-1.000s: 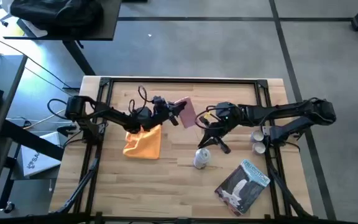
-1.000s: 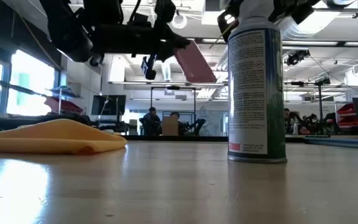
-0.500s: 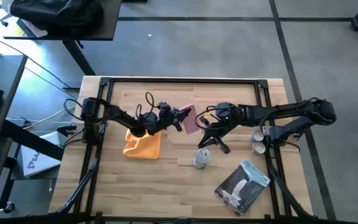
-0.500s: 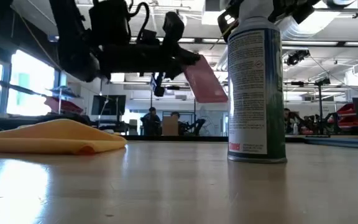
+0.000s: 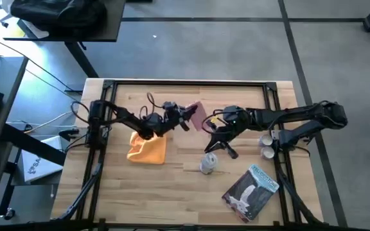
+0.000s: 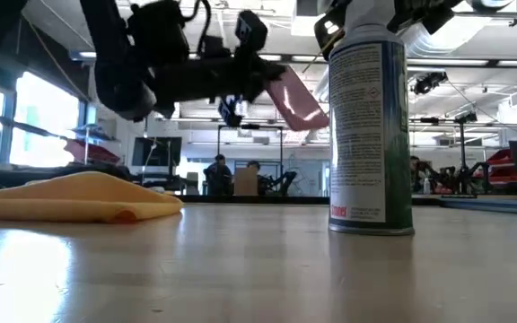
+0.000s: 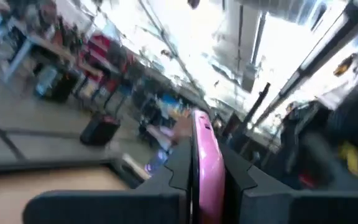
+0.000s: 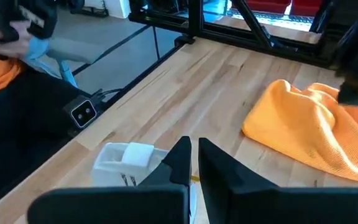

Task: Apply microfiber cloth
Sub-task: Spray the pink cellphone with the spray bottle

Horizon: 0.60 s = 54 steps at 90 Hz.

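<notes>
The microfiber cloth (image 5: 148, 147) lay bunched on the wooden table (image 5: 172, 186), well to one side of the spray can (image 5: 208, 163), and nothing was touching it. The left gripper (image 5: 186, 116) hung in the air above the far edge of the cloth, its fingers pinching a flat pink phone-like slab (image 5: 196, 116) tilted edge-up, between the cloth and the right arm. The right gripper (image 5: 214, 145) hung in the air at about the height of the can's top, its fingers (image 8: 180, 155) pressed nearly together around nothing I could make out. To my eye, wiping well would mean one gripper keeping the slab steady and face-up while the other gathered the cloth by a thick fold, not a loose corner, and drew it flat across the surface.
</notes>
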Each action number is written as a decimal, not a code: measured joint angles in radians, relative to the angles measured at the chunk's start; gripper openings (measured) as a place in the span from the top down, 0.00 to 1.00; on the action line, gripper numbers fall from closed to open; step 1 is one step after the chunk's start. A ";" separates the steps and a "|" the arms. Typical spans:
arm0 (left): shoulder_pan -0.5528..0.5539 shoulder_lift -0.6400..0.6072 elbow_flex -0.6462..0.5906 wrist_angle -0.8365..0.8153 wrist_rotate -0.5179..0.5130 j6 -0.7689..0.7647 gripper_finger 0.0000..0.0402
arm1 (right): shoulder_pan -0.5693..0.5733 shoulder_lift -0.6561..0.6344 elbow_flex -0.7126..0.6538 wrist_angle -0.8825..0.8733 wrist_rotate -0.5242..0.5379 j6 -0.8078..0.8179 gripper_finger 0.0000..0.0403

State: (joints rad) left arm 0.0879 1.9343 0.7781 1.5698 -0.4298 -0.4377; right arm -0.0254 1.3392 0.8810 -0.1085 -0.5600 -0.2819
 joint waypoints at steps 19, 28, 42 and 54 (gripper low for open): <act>0.001 -0.127 -0.036 -0.043 0.065 0.084 0.96 | 0.000 0.000 0.000 0.000 0.000 0.009 1.00; -0.013 -0.184 -0.076 -0.129 0.080 0.078 0.96 | 0.000 0.000 0.000 -0.002 0.000 0.008 1.00; -0.055 -0.230 -0.156 -0.180 0.047 0.074 0.96 | 0.000 0.000 0.000 -0.002 0.000 0.004 1.00; -0.098 -0.224 -0.197 -0.192 -0.003 0.073 0.96 | 0.000 0.000 0.000 -0.003 0.000 0.004 1.00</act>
State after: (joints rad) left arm -0.0105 1.7107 0.5807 1.3776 -0.4331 -0.3645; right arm -0.0254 1.3392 0.8810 -0.1113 -0.5601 -0.2783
